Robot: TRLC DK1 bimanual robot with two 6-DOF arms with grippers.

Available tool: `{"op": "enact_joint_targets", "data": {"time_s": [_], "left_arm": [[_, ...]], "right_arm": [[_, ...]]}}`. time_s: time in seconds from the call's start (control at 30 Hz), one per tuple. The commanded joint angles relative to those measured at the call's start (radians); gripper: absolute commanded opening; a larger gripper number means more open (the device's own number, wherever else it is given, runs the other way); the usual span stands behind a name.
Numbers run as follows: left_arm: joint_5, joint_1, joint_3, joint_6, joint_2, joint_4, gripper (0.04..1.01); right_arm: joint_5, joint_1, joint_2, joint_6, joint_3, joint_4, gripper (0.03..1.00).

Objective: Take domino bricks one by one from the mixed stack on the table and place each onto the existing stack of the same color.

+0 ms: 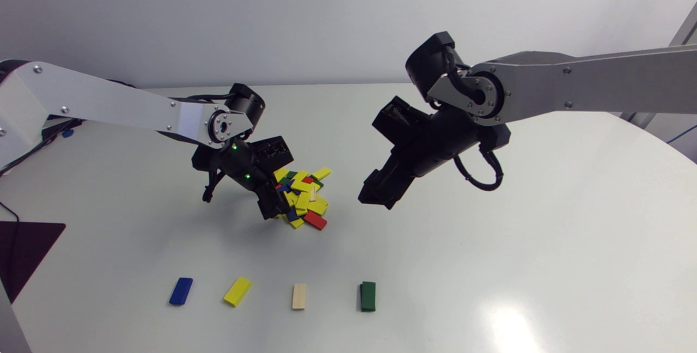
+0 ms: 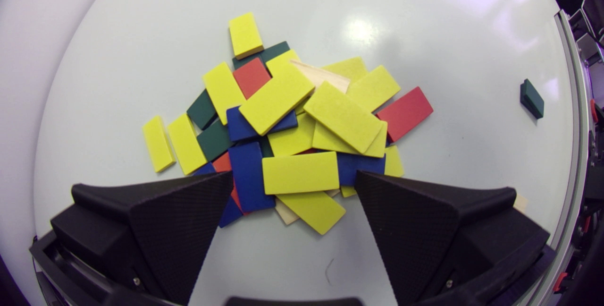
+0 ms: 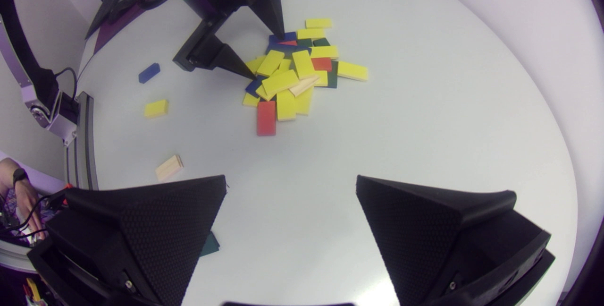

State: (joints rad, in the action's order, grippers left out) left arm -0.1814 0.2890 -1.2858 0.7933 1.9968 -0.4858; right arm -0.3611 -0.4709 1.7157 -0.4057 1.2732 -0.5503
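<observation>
Your left claw (image 2: 293, 176): wide open, empty, tilted down at edge of mixed pile (image 2: 302, 126). Your right claw (image 3: 290, 178): wide open, empty, raised beside pile. Pile mid-bench (image 1: 544, 233): flat bricks, mostly yellow; some blue, red, green.

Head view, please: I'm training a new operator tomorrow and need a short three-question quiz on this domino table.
1. How many single bricks lie in the row from the blue brick to the green brick?
2. Which colour in the pile has no single brick in that row? A blue, B red, C green.
3. True or false: the right gripper holds a brick.
Key: 1 four; 2 B; 3 false.
</observation>
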Motion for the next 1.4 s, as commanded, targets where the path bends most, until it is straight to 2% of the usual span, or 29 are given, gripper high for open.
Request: {"op": "enact_joint_targets", "data": {"time_s": [0.0, 0.23, 0.47, 0.63, 0.77, 0.83, 1.07, 1.23, 1.37], "left_arm": [[-0.015, 0.002, -0.017, 0.032, 0.022, -0.01, 0.918], [-0.021, -0.001, -0.024, 0.043, 0.034, -0.022, 0.905], [-0.038, -0.004, -0.04, 0.044, 0.048, -0.037, 0.764], [-0.055, -0.005, -0.046, 0.043, 0.042, -0.045, 0.541], [-0.076, -0.004, -0.049, 0.041, 0.039, -0.048, 0.277], [-0.079, -0.005, -0.05, 0.038, 0.039, -0.05, 0.226], [-0.081, -0.007, -0.049, 0.04, 0.039, -0.063, 0.234], [-0.081, -0.007, -0.049, 0.041, 0.037, -0.071, 0.384], [-0.081, -0.016, -0.056, 0.038, 0.039, -0.073, 0.552]], "right_arm": [[-0.007, 0.006, 0.022, -0.019, 0.002, -0.01, 0.967], [-0.007, 0.008, 0.028, -0.018, 0.002, -0.008, 0.967], [-0.007, 0.006, 0.03, -0.016, 0.002, -0.007, 0.967], [-0.007, 0.005, 0.028, -0.015, 0.0, -0.008, 0.967], [-0.007, 0.006, 0.028, -0.015, -0.002, -0.008, 0.967], [-0.007, 0.005, 0.027, -0.015, -0.003, -0.008, 0.967], [-0.007, 0.005, 0.019, -0.013, -0.015, -0.007, 0.967], [-0.007, 0.003, 0.015, -0.013, -0.021, -0.005, 0.967], [-0.007, 0.003, 0.012, -0.013, -0.021, -0.005, 0.967]]}}
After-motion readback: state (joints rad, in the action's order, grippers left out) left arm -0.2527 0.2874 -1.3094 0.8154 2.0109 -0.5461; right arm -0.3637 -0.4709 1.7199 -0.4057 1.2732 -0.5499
